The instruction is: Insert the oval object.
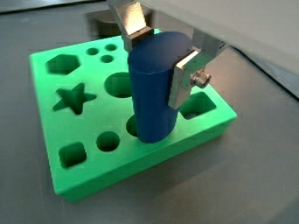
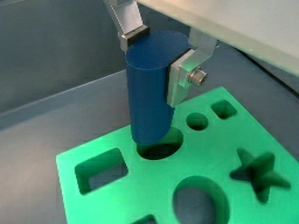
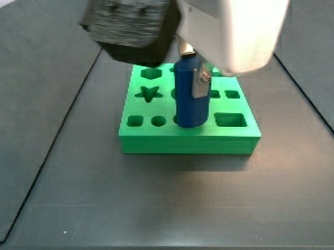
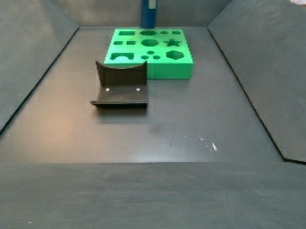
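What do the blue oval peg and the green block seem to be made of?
The oval peg, held in the gripper: probably plastic, smooth with a soft sheen. The green block: likely plastic or printed resin, uniform colour, matte, clean cut-out holes. Neither material is certain.

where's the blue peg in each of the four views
Wrist view: peg at centre, gripper clamped on its top, foot at the edge of a hole of the green block.
Wrist view: peg at centre, foot at the edge of a hole.
Side view: peg upright at centre, on the block.
Side view: peg at the top edge, cropped.
Shared landmark: the star hole.
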Robot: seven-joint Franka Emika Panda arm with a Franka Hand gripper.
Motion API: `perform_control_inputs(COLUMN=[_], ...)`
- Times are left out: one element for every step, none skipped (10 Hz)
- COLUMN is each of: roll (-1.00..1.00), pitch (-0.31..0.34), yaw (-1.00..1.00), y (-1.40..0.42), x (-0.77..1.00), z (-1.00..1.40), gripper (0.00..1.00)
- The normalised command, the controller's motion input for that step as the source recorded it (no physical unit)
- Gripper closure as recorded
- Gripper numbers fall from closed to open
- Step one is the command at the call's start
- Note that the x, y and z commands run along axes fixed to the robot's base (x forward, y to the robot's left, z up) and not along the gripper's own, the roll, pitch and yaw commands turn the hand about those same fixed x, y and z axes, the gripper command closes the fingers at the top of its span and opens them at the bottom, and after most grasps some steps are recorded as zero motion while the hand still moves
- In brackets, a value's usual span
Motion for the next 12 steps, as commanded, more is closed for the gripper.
perform_control_inputs(roll=[0.15, 0.14, 0.16, 0.20, 0.22, 0.14, 0.09, 0.12, 0.20, 0.25, 0.28, 0.29], pitch=[0.000, 0.000, 0.000, 0.000, -0.026, 0.000, 0.000, 0.019, 0.076, 0.084, 0.050, 0.013], yaw=[-1.00, -1.00, -0.99, -0.63, -0.46, -0.42, -0.37, -0.29, -0.24, 0.00, 0.00, 0.00], y=[0.00, 0.00, 0.00, 0.30, 0.41, 0.29, 0.04, -0.24, -0.42, -0.26, -0.08, 0.00], x=[0.00, 0.00, 0.00, 0.00, -0.05, 0.00, 0.00, 0.07, 0.29, 0.51, 0.49, 0.30], z=[-0.04, -0.03, -0.06, -0.33, -0.43, -0.29, -0.21, -0.15, -0.12, -0.19, -0.24, -0.28], gripper=[1.00, 1.00, 1.00, 1.00, 1.00, 1.00, 1.00, 1.00, 1.00, 1.00, 1.00, 1.00])
